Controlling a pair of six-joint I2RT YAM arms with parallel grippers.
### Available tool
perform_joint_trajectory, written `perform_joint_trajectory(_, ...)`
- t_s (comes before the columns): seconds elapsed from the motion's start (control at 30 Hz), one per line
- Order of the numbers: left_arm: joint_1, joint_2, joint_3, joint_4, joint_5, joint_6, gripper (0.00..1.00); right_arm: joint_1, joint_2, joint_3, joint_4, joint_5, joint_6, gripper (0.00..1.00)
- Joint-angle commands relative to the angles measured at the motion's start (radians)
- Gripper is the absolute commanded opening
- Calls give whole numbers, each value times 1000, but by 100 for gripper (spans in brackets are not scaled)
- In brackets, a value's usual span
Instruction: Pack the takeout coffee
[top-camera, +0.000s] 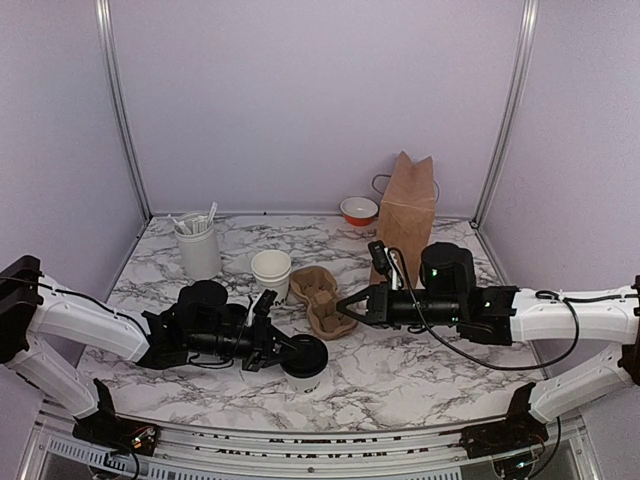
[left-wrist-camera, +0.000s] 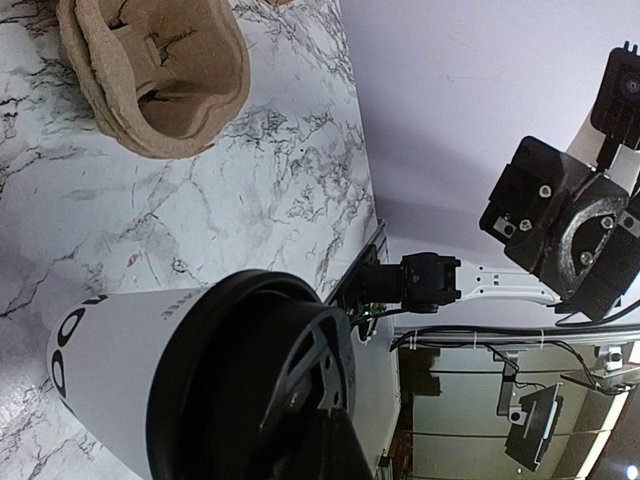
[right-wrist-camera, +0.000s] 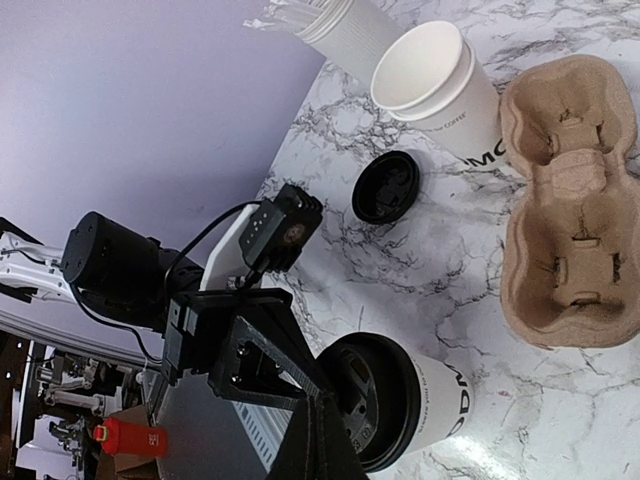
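Three white cups, a lidded cup (top-camera: 308, 362) and two open cups (top-camera: 271, 272); one apiece: loose lid (right-wrist-camera: 386, 186), carrier (top-camera: 320, 298), bag (top-camera: 408, 215), bowl (top-camera: 359, 211), utensil holder (top-camera: 199, 250).

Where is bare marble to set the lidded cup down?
Near right, between the lidded cup, the right arm and the table edge; also back centre, between utensil holder and bowl. Crowded around carrier and lidless cups.

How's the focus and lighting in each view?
Top external: evenly lit, sharp. Left wrist: the takeout coffee looms close, its black lid showing only faint sheen. Right wrist: the cup carrier is crisp, the right gripper a dark silhouette.
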Motion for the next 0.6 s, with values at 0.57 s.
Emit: perform_joint_trajectory(0.57, 0, -61, 60, 8, 66, 41, 0, -5, -20, -4, 27, -1, -6, 0)
